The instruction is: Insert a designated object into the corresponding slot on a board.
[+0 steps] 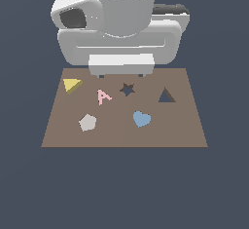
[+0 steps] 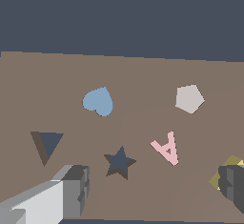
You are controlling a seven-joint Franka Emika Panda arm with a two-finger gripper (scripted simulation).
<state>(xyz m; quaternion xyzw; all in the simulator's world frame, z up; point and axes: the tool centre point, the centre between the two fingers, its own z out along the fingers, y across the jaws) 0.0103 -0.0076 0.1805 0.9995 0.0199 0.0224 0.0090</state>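
The yellow triangular block (image 1: 71,85) lies flat on the brown board (image 1: 121,136) near its far corner at the exterior view's left. The dark triangular slot (image 1: 166,96) is cut into the board toward the exterior view's right. My gripper (image 1: 121,75) hangs over the board's far edge, between the two, open and holding nothing. In the wrist view the gripper (image 2: 152,189) has its fingers (image 2: 71,189) spread wide above the board (image 2: 133,73). One finger partly hides the yellow block (image 2: 231,163); the slot (image 2: 46,144) lies beyond the other finger.
Also on the board are a dark star-shaped hole (image 1: 127,89), a pink letter A (image 1: 103,96), a grey pentagon (image 1: 87,123) and a blue heart (image 1: 141,119). The arm's bulky white body (image 1: 121,23) looms over the board's far edge.
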